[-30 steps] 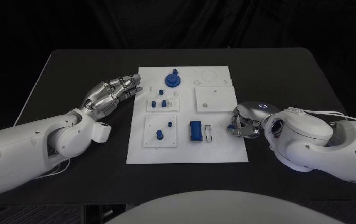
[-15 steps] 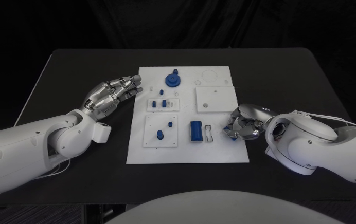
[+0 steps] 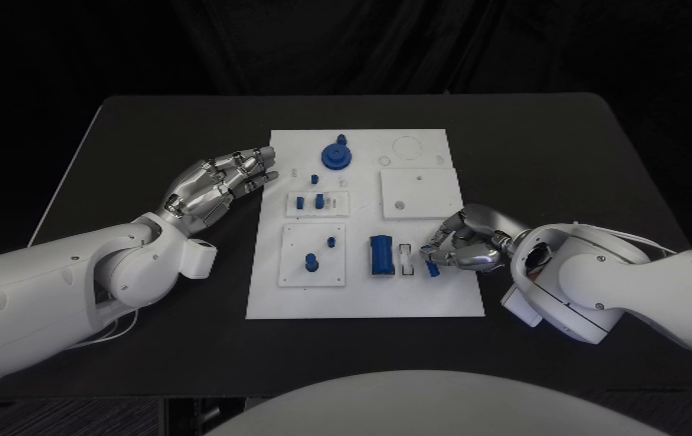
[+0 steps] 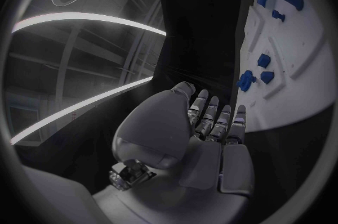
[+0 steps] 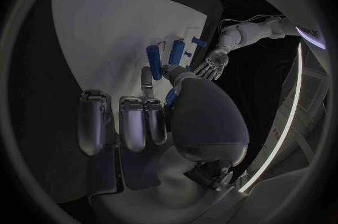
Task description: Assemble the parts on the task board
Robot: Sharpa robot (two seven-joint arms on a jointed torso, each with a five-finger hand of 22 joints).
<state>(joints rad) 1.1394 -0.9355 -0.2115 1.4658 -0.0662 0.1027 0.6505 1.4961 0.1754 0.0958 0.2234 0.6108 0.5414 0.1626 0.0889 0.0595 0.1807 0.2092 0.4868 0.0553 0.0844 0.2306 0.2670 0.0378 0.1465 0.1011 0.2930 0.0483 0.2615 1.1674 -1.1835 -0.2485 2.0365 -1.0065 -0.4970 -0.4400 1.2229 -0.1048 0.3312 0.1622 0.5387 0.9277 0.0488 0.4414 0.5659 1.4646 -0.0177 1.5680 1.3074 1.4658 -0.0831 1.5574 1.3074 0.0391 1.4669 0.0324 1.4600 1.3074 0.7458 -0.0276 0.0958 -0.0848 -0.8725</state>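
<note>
The task board [image 3: 364, 221] lies mid-table with several blue parts [image 3: 335, 155] already seated. The right hand [image 3: 464, 244] at its right edge pinches a small blue part [image 3: 431, 267], not yet placed; the left hand [image 3: 216, 181] hovers beside, fingers spread, empty.

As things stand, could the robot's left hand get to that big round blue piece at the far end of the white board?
Probably yes. The left hand hovers open beside the task board, and nothing stands between it and the round blue part.
</note>
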